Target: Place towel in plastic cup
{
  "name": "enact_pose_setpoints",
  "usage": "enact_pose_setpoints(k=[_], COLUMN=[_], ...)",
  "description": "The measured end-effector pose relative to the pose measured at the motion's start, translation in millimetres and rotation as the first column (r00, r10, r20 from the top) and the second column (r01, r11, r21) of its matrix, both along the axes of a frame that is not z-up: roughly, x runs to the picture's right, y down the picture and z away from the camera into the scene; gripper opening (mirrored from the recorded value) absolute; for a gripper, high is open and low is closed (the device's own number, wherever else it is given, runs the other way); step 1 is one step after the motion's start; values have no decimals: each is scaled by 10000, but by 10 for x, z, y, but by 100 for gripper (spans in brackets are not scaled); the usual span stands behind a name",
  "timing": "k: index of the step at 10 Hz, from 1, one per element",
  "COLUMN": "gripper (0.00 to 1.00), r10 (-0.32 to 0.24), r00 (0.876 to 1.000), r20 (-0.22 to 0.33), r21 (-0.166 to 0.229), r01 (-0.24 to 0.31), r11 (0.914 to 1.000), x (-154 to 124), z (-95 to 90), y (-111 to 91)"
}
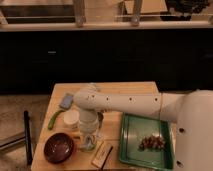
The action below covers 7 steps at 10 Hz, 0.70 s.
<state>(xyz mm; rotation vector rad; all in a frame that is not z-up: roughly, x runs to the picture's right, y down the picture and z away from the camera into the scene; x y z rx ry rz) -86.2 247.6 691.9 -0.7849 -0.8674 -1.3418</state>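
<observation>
My white arm reaches from the right across the wooden table [135, 89]. The gripper [89, 131] points down at the table's left middle. A clear plastic cup [88, 142] stands right under it, near the front edge. A pale bundle that may be the towel [88, 121] sits at the gripper, just above the cup's mouth. I cannot tell whether it is held or touches the cup.
A dark red bowl [58, 147] sits left of the cup. A white round dish [71, 118], a green item [53, 120] and a blue-grey item [66, 101] lie behind it. A green tray [135, 150] with brown food [152, 143] is on the right. A small packet [101, 154] lies in front.
</observation>
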Motion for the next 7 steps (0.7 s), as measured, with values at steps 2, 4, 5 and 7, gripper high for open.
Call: enact_pose_setpoints(k=[2, 4, 5, 7], gripper=[80, 80, 80, 80], r10=[-73, -118, -128, -126], r00=[9999, 9998, 9998, 9999], r20=[108, 143, 140, 91], r21=[-36, 16, 42, 87], r01=[73, 118, 127, 125], r11=[10000, 9999, 9999, 9999], x=[-34, -53, -53, -35], z=[39, 72, 90, 117], y=[-3, -20, -32, -52])
